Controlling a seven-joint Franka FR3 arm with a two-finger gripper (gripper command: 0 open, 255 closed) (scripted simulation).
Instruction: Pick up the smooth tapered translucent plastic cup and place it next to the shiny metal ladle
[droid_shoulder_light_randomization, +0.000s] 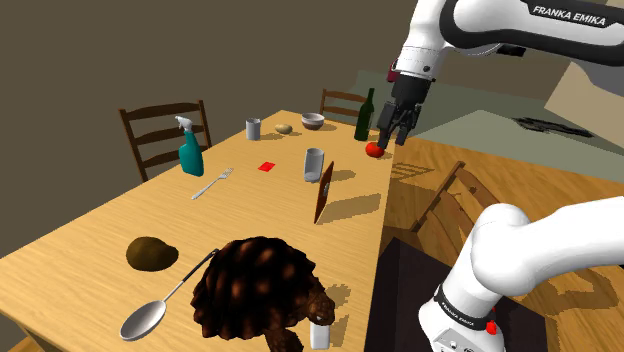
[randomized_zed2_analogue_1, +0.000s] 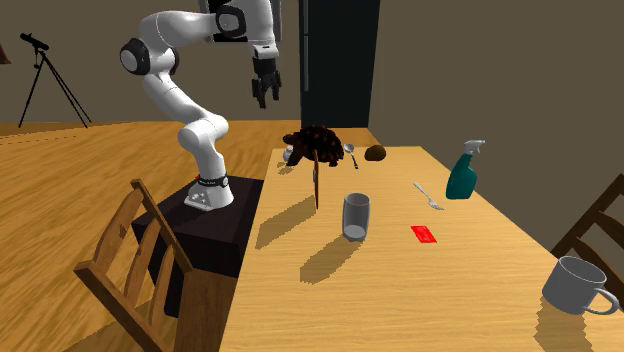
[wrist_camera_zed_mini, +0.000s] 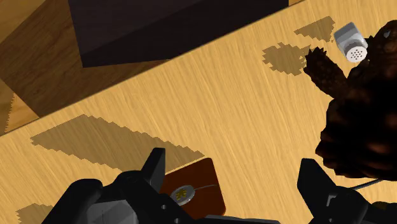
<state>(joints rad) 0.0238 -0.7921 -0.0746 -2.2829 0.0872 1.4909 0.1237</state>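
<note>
**Gripper state.** The all-black two-finger gripper (droid_shoulder_light_randomization: 392, 138) hangs high above the near edge of the light wooden table (droid_shoulder_light_randomization: 90, 245). In the wrist view its fingers stand wide apart with nothing between them.

**Target location.** The translucent grey tapered cup (droid_shoulder_light_randomization: 314, 165) stands upright at the centre of the shoulder view, mouth upward, so its long axis is vertical. It stands apart from everything around it.

**Governing relation.** In the shoulder view the cup lies down and to the left of the gripper. In the second exterior view the cup (randomized_zed2_analogue_1: 356, 216) is down and to the right of the gripper (randomized_zed2_analogue_1: 268, 99). The approach therefore appears to require travel inward over the table, followed by a descent.

**Obstruction.** A thin brown upright panel (droid_shoulder_light_randomization: 323, 190) stands near the cup on the frame's lower right side and may restrict finger clearance.

**Destination.** The shiny metal ladle (droid_shoulder_light_randomization: 150, 315) lies at the lower left, beside a dark brown tortoise-like figure (droid_shoulder_light_randomization: 255, 290).
</note>
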